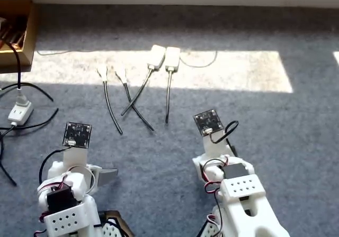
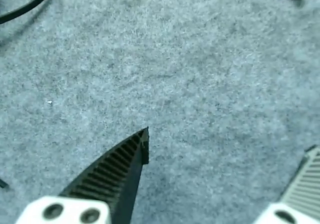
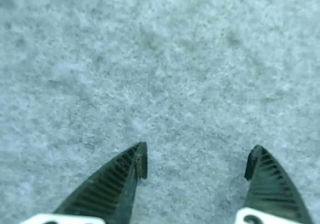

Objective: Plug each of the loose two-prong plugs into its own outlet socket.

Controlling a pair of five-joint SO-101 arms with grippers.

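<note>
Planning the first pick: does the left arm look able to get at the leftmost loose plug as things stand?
Probably yes: the left gripper is open, with only bare carpet up to the plug.

Both arms are pretty much white printed plastic with black servos: left arm [image 1: 66,205] lower left of the frame, right arm [image 1: 241,192] lower right. Each carries a small black square camera board [image 1: 78,134], red-and-white wire loops, and dotted hole grids on the shell. Ridged, pointy black fingers [image 3: 112,189] on white mounts.
</note>
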